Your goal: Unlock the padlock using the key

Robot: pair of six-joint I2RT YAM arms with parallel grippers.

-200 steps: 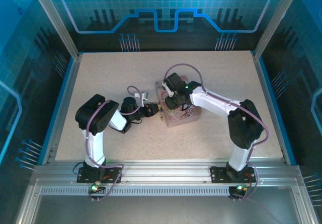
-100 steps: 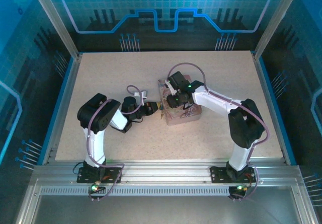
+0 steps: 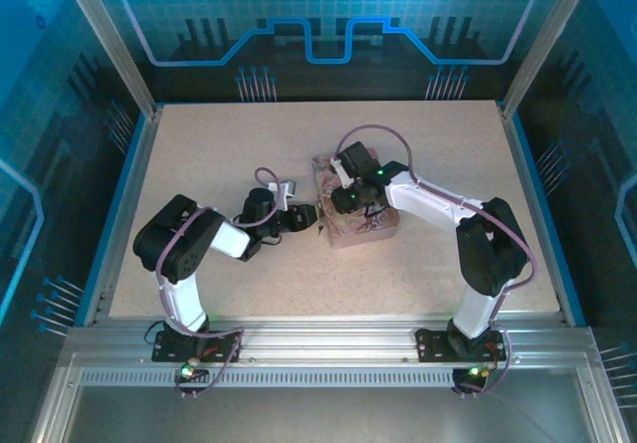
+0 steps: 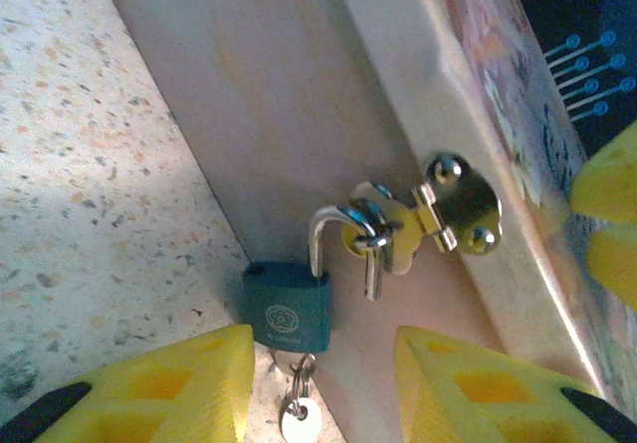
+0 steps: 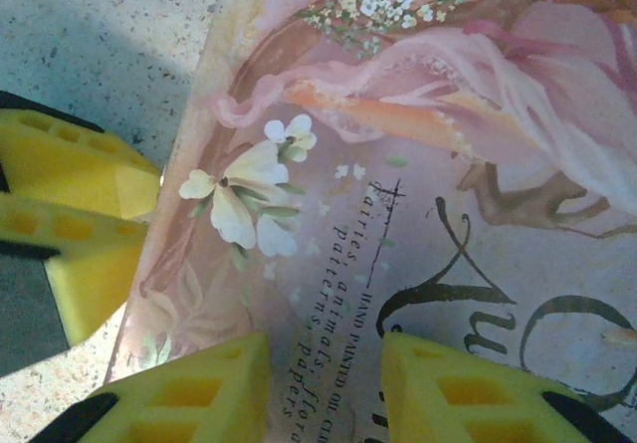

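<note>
We find the left end effector (image 4: pixel 320 355) set wide. Its yellow fingers (image 4: pixel 169 383) lie on either side of the key (image 4: pixel 296 421) with a gap to each. The key's pale round head and small ring sit just under the padlock (image 4: pixel 289 310); the blade is hidden. The padlock's teal body hangs against the left wall of the pink tin (image 4: pixel 269 114). Its shackle (image 4: pixel 333 222) passes through the brass hasp (image 4: pixel 460 202), and one leg ends clear of the body.

The right end effector (image 5: pixel 323 363) is also wide, both fingers over the tin's illustrated lid; we cannot tell whether they touch it.

The tin stands near the middle of the surface (image 3: pixel 199 144), between the left arm (image 3: pixel 189 244) and the right arm (image 3: pixel 438 204).
</note>
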